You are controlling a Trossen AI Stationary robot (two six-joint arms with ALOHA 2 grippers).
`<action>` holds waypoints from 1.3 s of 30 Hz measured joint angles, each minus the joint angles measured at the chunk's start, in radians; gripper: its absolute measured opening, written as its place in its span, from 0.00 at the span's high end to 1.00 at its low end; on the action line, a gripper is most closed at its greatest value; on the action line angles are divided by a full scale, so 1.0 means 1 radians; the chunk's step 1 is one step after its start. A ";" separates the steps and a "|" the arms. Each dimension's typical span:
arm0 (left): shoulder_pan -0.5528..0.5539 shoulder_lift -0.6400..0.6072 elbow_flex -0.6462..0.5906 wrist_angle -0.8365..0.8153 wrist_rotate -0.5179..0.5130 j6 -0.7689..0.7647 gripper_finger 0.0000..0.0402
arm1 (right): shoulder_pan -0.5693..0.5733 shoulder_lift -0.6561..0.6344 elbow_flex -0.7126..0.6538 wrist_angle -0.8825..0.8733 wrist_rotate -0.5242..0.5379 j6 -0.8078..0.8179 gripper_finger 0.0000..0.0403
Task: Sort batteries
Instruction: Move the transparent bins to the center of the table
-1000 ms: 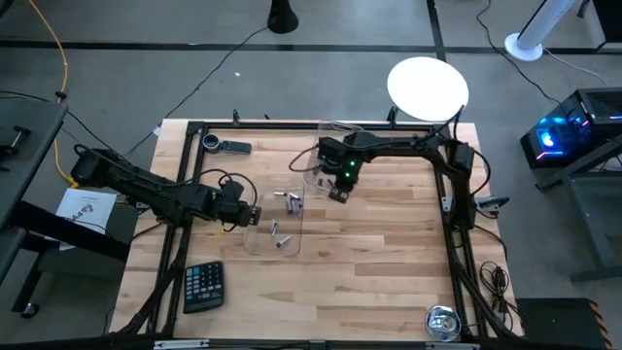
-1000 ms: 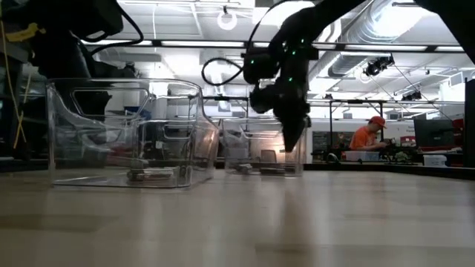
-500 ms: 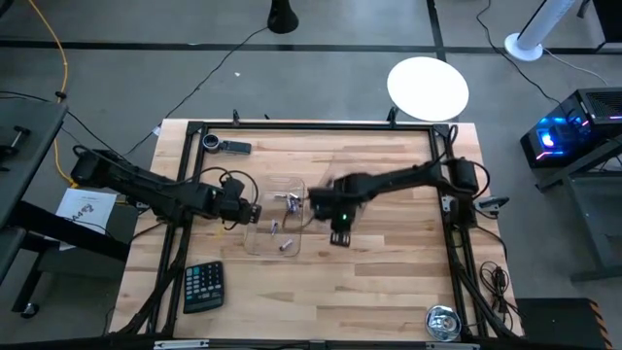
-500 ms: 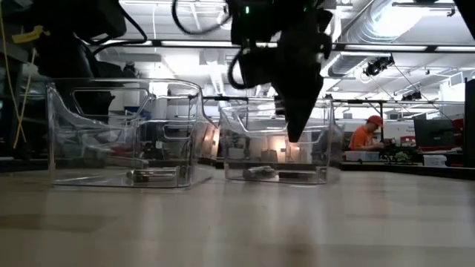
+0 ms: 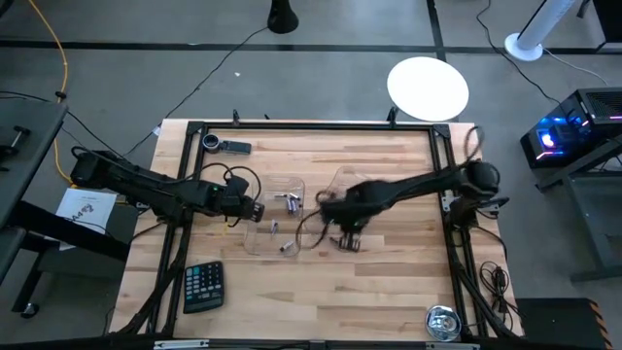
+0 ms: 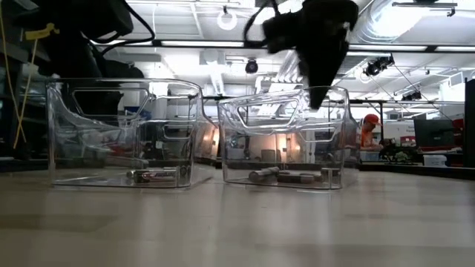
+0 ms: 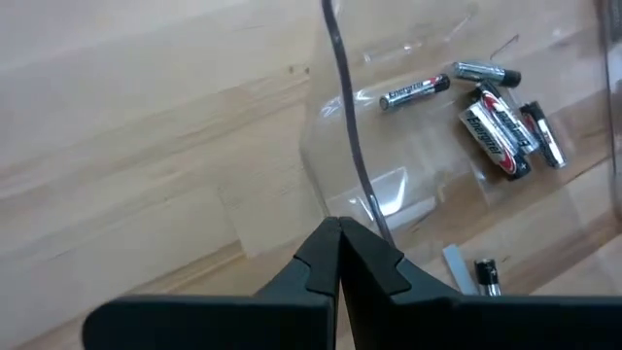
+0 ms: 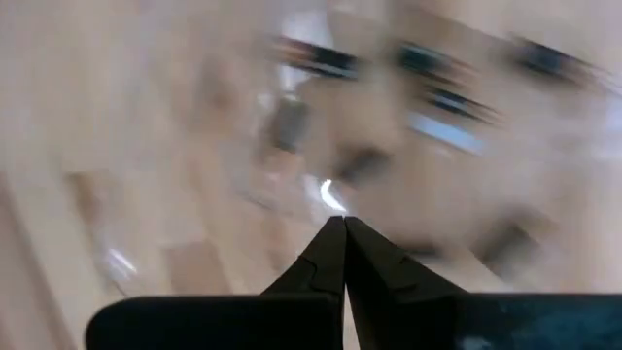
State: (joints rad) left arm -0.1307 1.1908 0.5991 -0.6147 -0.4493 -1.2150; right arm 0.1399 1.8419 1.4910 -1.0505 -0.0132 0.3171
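Two clear plastic trays stand side by side on the table. The left tray (image 5: 275, 222) (image 6: 122, 133) holds several small batteries (image 7: 491, 112) (image 6: 152, 176) lying on its floor. The right tray (image 5: 323, 216) (image 6: 282, 137) has a few batteries (image 6: 286, 176) on its bottom. My left gripper (image 5: 255, 210) (image 7: 340, 233) is shut at the left tray's left wall. My right gripper (image 5: 347, 239) (image 6: 315, 100) (image 8: 342, 228) is shut at the right tray's rim. The right wrist view is smeared by motion. My left gripper is beside the left tray's thin wall (image 7: 338, 165) at its upper edge, coming steeply down from the table's left. The tray sits flat on the table. My right gripper comes down from above onto the right tray's upper rim (image 6: 320, 95) at its right side. The smear in the wrist view hides the exact contact. In the low view the tray's bottom is at table level.
A calculator (image 5: 203, 286) lies near the table's near left corner and a round tape measure (image 5: 442, 322) at the near right corner. A small black tool (image 5: 225, 146) lies at the far left. A person in orange (image 6: 365, 133) sits in the room behind.
My right gripper has swung from the table's far middle toward the near edge, and the right tray has moved with it. The tray now stands level with the left tray, just to its right. The left arm and its tray have stayed put.
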 joint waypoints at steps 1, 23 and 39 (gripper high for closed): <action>0.000 0.000 0.000 0.000 0.003 0.010 1.00 | -0.009 -0.030 0.000 -0.040 0.028 0.025 1.00; 0.047 0.000 0.000 -0.140 -0.032 0.173 1.00 | -0.123 -0.474 -0.654 0.189 0.109 0.417 1.00; 0.220 0.000 0.000 0.174 -0.053 0.293 1.00 | -0.240 -0.351 -0.668 0.607 0.170 0.160 1.00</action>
State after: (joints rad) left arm 0.0890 1.1908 0.5987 -0.4411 -0.5024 -0.9215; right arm -0.1000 1.4907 0.8234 -0.4440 0.1564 0.4774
